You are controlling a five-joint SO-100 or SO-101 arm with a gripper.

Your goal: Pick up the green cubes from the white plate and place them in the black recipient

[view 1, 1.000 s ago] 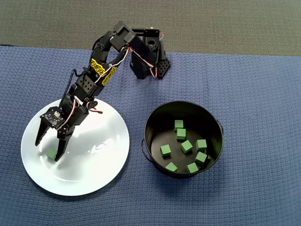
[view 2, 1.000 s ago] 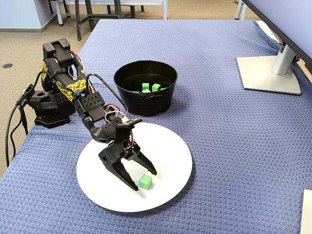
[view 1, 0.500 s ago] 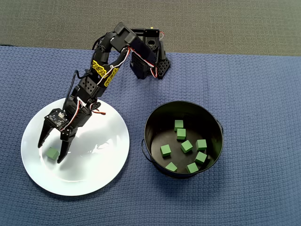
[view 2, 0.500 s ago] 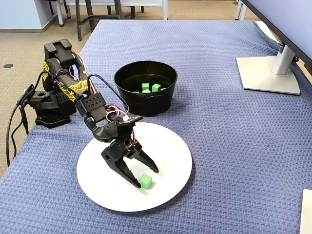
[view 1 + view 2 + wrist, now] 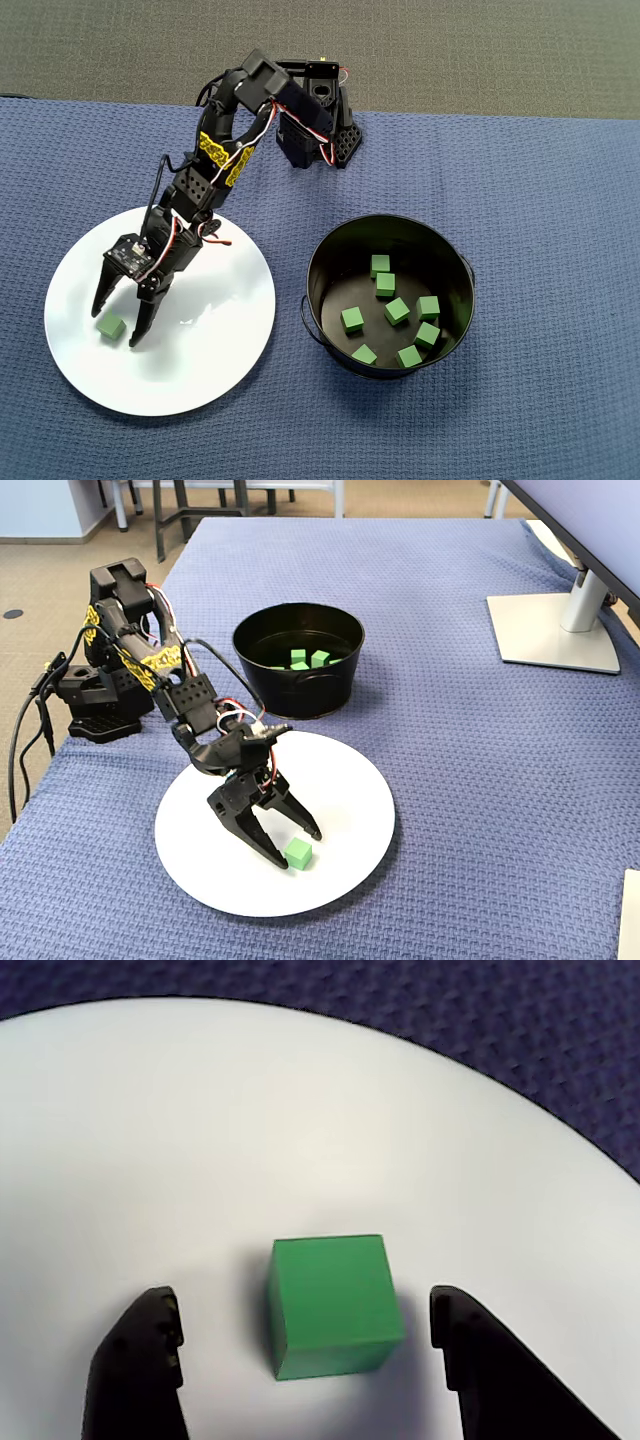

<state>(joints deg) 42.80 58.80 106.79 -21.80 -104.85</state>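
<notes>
One green cube (image 5: 111, 327) lies on the white plate (image 5: 215, 350), which sits toward the left edge of the blue-clothed table (image 5: 560, 250) in the overhead view. The end effector (image 5: 117, 322) hangs over the plate with its fingers spread wide, gripping nothing; in the wrist view the cube (image 5: 333, 1305) sits between the two dark fingertips (image 5: 140, 1360) with white plate showing on both sides of it. The black recipient (image 5: 318, 262) stands on the table just to the right of the plate, apart from it, and holds eight more green cubes (image 5: 386, 284) scattered loose on its floor, most toward its right side.
</notes>
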